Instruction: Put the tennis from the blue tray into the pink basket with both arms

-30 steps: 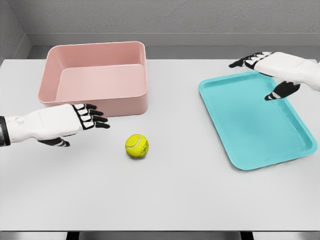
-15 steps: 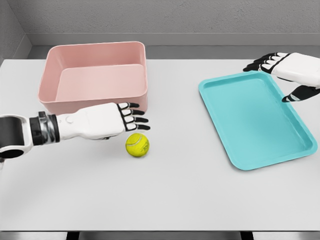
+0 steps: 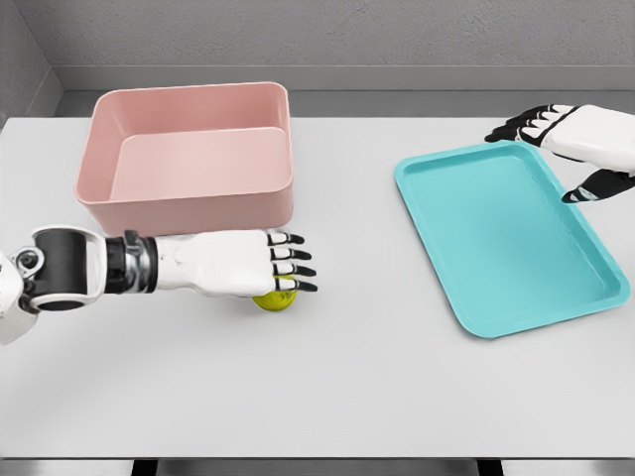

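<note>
Left hand (image 3: pixel 260 264) spread flat over tennis ball (image 3: pixel 274 301) on table (image 3: pixel 347 377), before pink basket (image 3: pixel 189 159). Right hand (image 3: pixel 575 139) open beside blue tray (image 3: pixel 506 233). May roll off under pressing fingers.

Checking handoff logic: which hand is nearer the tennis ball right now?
Left. The left hand is directly over the tennis ball, covering most of it. The right hand is far off, past the far right corner of the blue tray.
</note>
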`<state>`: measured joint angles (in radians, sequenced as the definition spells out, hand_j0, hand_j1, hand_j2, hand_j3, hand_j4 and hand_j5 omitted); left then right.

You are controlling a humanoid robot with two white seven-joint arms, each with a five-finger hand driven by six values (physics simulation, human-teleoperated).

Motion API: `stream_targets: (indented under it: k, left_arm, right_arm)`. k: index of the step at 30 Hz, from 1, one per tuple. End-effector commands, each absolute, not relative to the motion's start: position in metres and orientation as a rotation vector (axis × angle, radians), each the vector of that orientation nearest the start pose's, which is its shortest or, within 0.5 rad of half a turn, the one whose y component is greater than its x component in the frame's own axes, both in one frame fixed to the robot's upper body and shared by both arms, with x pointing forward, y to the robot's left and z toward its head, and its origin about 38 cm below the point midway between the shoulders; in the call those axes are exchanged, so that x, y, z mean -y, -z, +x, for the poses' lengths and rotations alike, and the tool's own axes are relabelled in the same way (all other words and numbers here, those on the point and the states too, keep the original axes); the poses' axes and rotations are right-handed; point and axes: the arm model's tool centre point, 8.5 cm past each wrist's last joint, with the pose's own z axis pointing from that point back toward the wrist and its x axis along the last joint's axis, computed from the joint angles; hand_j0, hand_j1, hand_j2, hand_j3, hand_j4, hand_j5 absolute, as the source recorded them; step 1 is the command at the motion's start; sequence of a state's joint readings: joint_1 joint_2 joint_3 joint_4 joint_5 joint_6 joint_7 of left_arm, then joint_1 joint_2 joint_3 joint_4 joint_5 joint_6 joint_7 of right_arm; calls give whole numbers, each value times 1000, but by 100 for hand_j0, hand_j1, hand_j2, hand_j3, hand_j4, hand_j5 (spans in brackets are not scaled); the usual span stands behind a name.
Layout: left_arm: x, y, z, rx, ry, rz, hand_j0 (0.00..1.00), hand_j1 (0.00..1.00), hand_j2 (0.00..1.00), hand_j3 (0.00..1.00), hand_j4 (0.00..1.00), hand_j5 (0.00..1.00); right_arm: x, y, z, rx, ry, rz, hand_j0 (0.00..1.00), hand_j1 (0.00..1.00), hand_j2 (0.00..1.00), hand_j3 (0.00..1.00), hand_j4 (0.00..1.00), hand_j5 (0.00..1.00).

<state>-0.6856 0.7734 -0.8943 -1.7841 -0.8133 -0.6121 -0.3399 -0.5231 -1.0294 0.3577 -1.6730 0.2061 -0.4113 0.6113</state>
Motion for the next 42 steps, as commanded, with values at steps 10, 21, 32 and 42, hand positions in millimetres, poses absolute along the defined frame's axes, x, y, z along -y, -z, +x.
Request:
stream_targets:
  k: [10,21,32,42]
  left_arm:
    - [-163,-181,361,-1379,-2691,-432,100,100,100,100,100,100]
    - [-159,-176,378,-1306,-2706,-490,100,100,100,100,100,100]
    - [-145,-162,374,-1280,-2702,-431,96,96,96,96,96,96]
    - [-146,-164,375,-1278,-2701,-436,50,50,50,50,50,50]
  right_arm:
    - [358,-304,401,1394,-1919,-559,100,100,100,100,100,100]
    - [357,-304,401,1395,-1921,-557,100,100,100,100,100,100]
    - [356,-303,401,1395,-1923,-553,100,100,100,100,100,100]
    - [357,-302,401,1394,-1923,-551,100,100,100,100,100,100]
